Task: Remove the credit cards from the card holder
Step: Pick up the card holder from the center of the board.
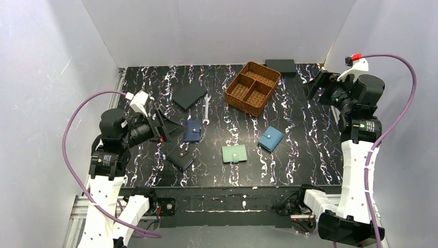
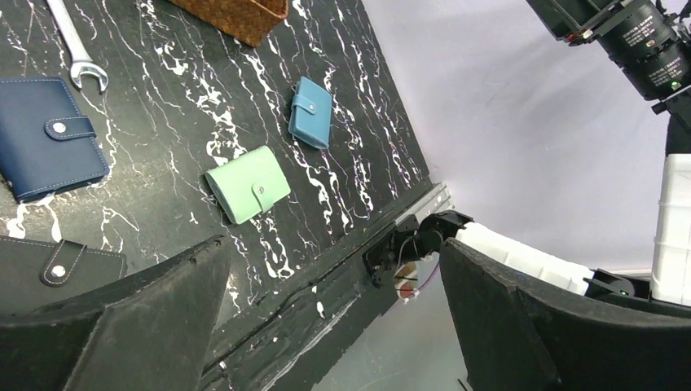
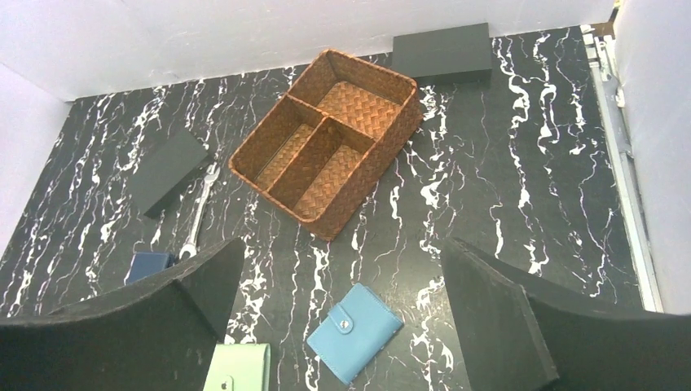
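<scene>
The card holder (image 1: pixel 234 154), a pale mint-green wallet, lies flat on the black marbled table (image 1: pixel 304 155), near the front edge and roughly midway between the two arms. It is folded shut, with its tab snapped down over the front face. The credit cards cannot be seen in any view.

Just to the right of the card holder and a little further back lies a brighter blue wallet (image 1: pixel 271 138), also closed and turned at an angle. To the left, a navy wallet (image 1: pixel 192 131) rests near the middle of the table, and a black wallet (image 1: pixel 180 157) lies in front of it, closer to the front edge. A steel wrench (image 1: pixel 205 109) lies just behind the navy wallet, beside a flat black block (image 1: pixel 189 95). A woven brown basket (image 1: pixel 253 88) with three compartments stands toward the back, and a black box (image 1: pixel 280 65) lies against the rear wall.

The left gripper (image 1: pixel 170 126) hangs above the left part of the table, just beside the navy wallet in the overhead view. Its fingers stand wide apart and hold nothing. The right gripper (image 1: pixel 316 85) is raised over the far right corner, well apart from the card holder. Its fingers are likewise spread wide and hold nothing. Neither gripper touches any wallet.
</scene>
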`<action>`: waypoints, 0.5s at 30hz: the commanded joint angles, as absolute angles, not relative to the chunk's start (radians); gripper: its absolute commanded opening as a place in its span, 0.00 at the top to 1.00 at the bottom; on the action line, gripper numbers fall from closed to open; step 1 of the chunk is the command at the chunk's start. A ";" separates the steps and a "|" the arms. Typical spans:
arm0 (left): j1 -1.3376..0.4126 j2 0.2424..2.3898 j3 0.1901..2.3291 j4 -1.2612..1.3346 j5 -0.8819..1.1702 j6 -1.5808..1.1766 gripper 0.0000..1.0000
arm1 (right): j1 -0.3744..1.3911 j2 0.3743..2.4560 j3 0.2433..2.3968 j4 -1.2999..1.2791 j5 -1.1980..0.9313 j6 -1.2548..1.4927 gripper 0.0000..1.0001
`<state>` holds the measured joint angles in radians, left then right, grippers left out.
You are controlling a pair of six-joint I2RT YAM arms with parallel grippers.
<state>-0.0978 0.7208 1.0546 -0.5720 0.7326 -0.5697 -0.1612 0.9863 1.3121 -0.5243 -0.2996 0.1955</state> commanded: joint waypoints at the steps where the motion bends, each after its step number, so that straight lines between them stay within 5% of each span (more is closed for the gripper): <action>1: -0.094 0.718 1.036 -0.561 0.786 -0.560 0.01 | -0.171 0.979 1.308 -0.505 -0.356 0.184 0.00; 15: -0.094 0.705 0.950 -0.512 0.835 -0.590 0.01 | -0.170 0.983 1.249 -0.479 -0.465 0.116 0.00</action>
